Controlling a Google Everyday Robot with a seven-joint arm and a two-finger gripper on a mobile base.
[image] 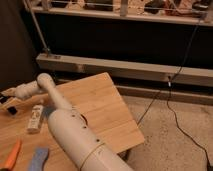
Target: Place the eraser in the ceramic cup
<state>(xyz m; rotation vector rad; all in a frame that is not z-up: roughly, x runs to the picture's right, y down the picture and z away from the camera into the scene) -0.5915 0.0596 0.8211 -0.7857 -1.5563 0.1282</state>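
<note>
My gripper [6,99] is at the far left edge of the view, at the end of my white arm [65,125], low over the wooden table [100,105]. A small black block with a paler end, the eraser [11,108], lies just under and beside the gripper. The gripper is not holding it, but I cannot tell whether it is touching it. The ceramic cup is out of view.
A white labelled bottle [35,118] lies on the table right of the eraser. An orange object [11,156] and a flat blue-grey tool [39,160] lie at the near left. The table's right edge drops to a speckled floor with black cables [172,107].
</note>
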